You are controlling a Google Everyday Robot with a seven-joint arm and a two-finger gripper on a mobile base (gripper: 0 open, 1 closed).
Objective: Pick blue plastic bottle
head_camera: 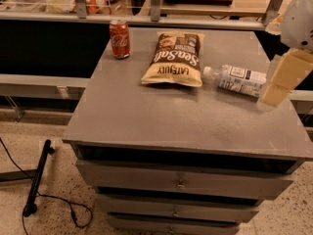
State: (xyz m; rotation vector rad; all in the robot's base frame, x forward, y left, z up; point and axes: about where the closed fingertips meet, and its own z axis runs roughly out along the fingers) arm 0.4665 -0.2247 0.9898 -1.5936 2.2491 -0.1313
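On the counter [161, 124], right side, we're seeing the bottle [238, 79] lying flat. Its cap is pointing left toward the chip bag [173, 58], just beside it; we can't tell if they're touching. The can [120, 39] is standing well apart at back left, not a concern.

The gripper [279, 82] is hovering at the right edge, overlapping the bottle's base end in view. It's looking empty, and it's wide open.

We're judging this as the approach step. To do it well:
- We're wanting the gripper wide before descending.
- We're lining it up across the bottle's short axis, centred on the label rather than the cap.
- The round body is likely rolling if nudged on one side, so we're favouring a straight-down drop and an even close.
- We're staying clear of the bag.
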